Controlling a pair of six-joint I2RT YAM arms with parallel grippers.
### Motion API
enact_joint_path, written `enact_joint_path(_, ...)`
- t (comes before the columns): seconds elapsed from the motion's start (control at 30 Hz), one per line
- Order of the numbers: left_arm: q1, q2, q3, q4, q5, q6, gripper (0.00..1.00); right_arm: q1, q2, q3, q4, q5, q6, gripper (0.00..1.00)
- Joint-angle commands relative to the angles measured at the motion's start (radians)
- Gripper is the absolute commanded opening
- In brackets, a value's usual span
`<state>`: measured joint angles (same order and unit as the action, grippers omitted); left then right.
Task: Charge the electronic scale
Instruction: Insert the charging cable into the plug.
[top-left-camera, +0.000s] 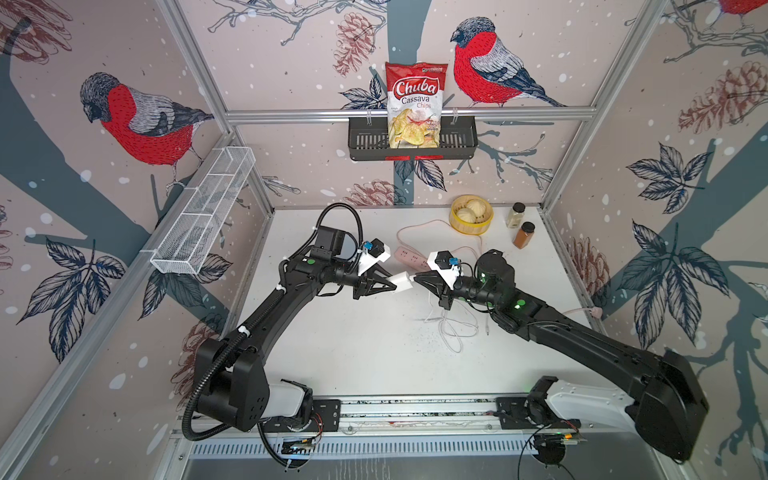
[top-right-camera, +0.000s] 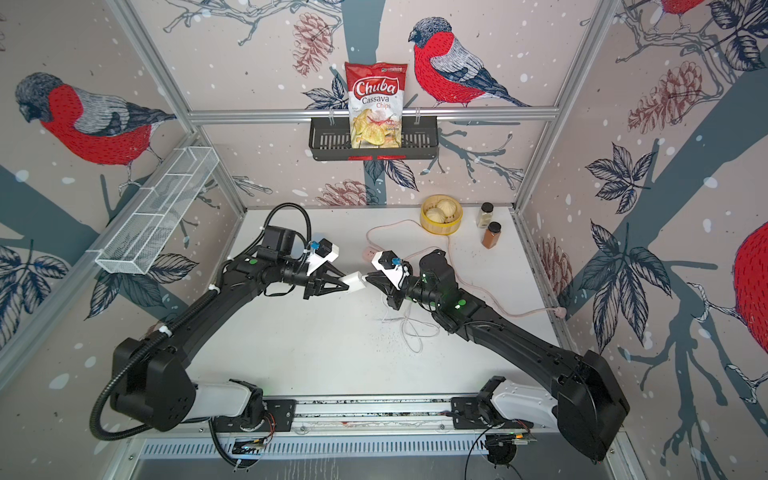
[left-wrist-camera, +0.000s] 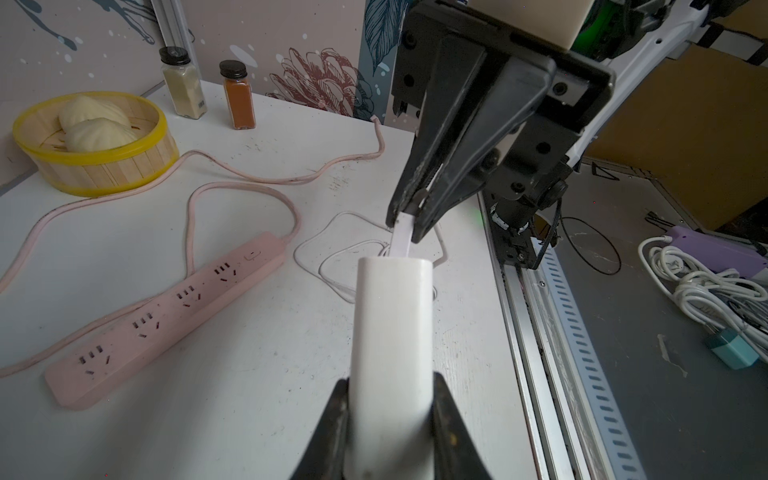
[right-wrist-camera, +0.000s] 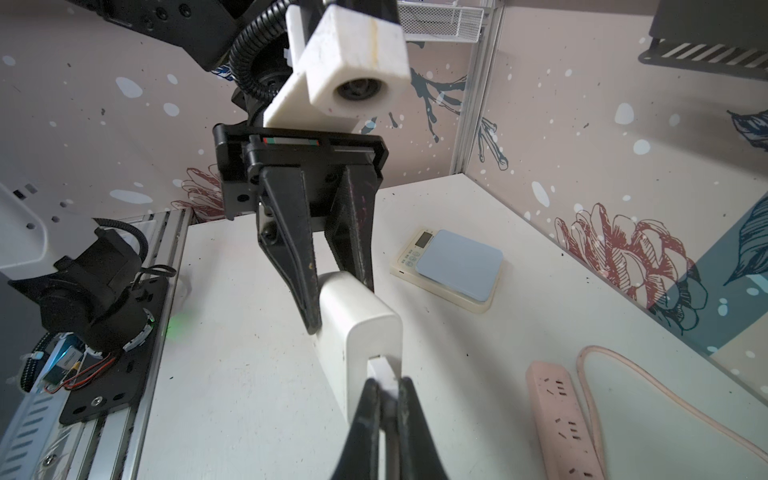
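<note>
Looking for the electronic scale (right-wrist-camera: 451, 268): it lies flat on the white table (top-left-camera: 353, 353) close to the wall, beyond the left gripper (right-wrist-camera: 340, 307) in the right wrist view. I can't spot it in the top views.

My guess is light, stiff plastic with a smooth plate that'd be slippery. Better to steady it by the cream side edges, not the blue plate or the buttons. I can't make out its charging port.

The left gripper is clamped on the white adapter (left-wrist-camera: 390, 324). The right gripper (left-wrist-camera: 409, 222) pinches the USB plug (left-wrist-camera: 402, 241) right at the adapter's end, with the thin white cable (top-left-camera: 453, 332) looping on the table.

The tabletop's scuffed and speckled, the pink power strip (left-wrist-camera: 166, 316) lies nearby, and there's bird wallpaper all round.
</note>
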<state>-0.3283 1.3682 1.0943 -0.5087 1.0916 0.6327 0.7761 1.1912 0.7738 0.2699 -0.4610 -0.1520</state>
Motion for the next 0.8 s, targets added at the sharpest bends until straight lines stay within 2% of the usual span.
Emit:
enact_joint_path(0.0, -0.021, 0.007, 0.041, 0.109, 0.174, 0.039, 0.0, -0.03, -0.009, 0.004, 0.078, -0.158, 0.111, 0.43)
enact_joint_path(0.1, 0.01, 0.036, 0.052, 0.001, 0.185, 0.128, 0.0, -0.121, -0.084, -0.005, 0.077, -0.197, 0.158, 0.9)
enact_joint_path(0.13, 0.014, 0.043, 0.053, -0.024, 0.185, 0.15, 0.0, -0.14, -0.108, -0.007, 0.065, -0.209, 0.157, 1.0)
enact_joint_path(0.23, 0.023, 0.061, 0.059, -0.079, 0.194, 0.199, 0.0, -0.161, -0.147, 0.005, -0.03, -0.232, 0.108, 1.0)
enact_joint_path(0.33, 0.025, 0.073, 0.068, -0.1, 0.221, 0.219, 0.0, -0.157, -0.128, -0.002, -0.057, -0.263, 0.118, 1.0)
enact_joint_path(0.6, 0.025, 0.075, 0.08, -0.108, 0.231, 0.22, 0.0, -0.063, 0.029, 0.055, -0.029, -0.285, 0.11, 0.99)
enact_joint_path(0.7, 0.026, 0.071, 0.079, -0.107, 0.223, 0.219, 0.0, -0.049, 0.072, 0.085, -0.008, -0.3, 0.117, 0.89)
enact_joint_path(0.77, 0.026, 0.071, 0.079, -0.105, 0.219, 0.214, 0.0, -0.045, 0.108, 0.104, -0.006, -0.307, 0.121, 0.69)
